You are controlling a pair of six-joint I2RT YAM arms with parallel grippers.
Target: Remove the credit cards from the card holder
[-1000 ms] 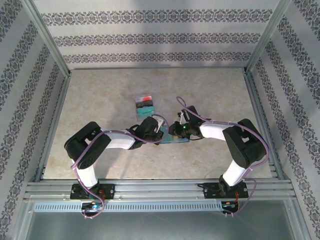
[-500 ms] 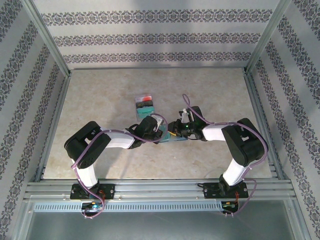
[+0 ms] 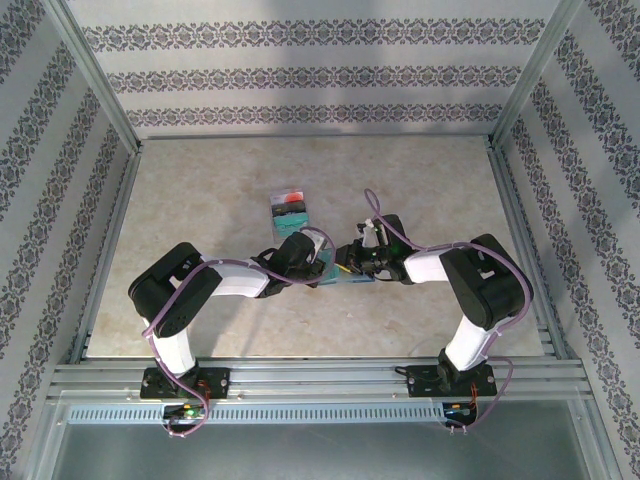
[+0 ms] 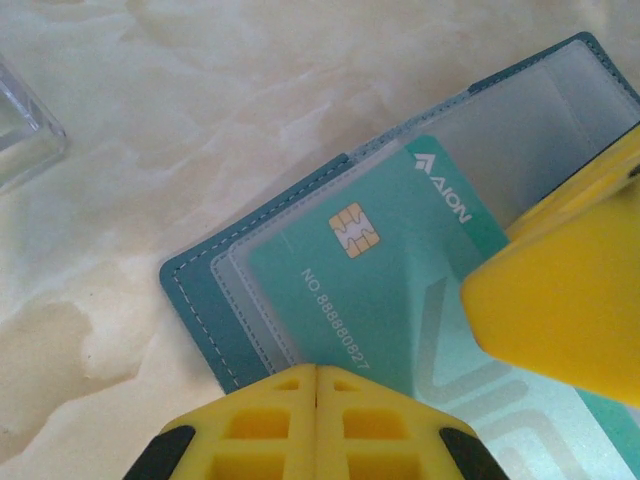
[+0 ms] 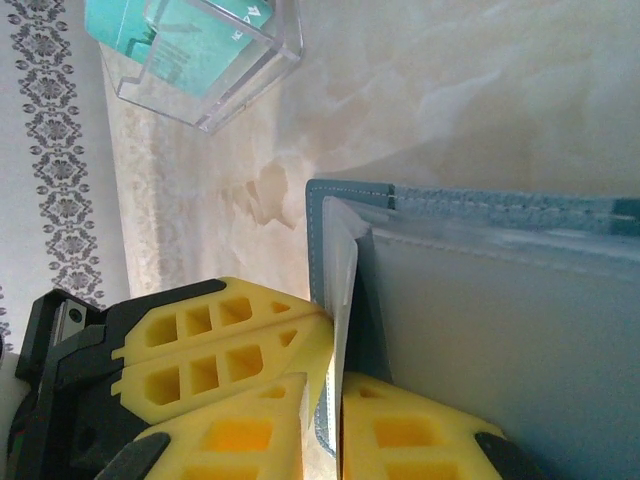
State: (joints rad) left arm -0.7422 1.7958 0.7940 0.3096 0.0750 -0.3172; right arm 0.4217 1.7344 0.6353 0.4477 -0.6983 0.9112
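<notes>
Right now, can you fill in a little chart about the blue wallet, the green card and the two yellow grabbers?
holder: slate-blue folding card holder, lying open on the marbled beige tabletop
card: teal-green plastic chip card, inside the holder
left gripper: shut, tips over the card
right gripper: closing on a thin pale sheet at the holder's edge; card or sleeve, cannot tell
box: clear plastic box, apart from the holder

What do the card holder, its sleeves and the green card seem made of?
Card holder: likely faux leather or coated fabric, matte, stitched edge. Sleeves: clear, slightly frosted plastic; card shows through. Green card: smooth plastic, apparently; printed number, metal chip.
</notes>
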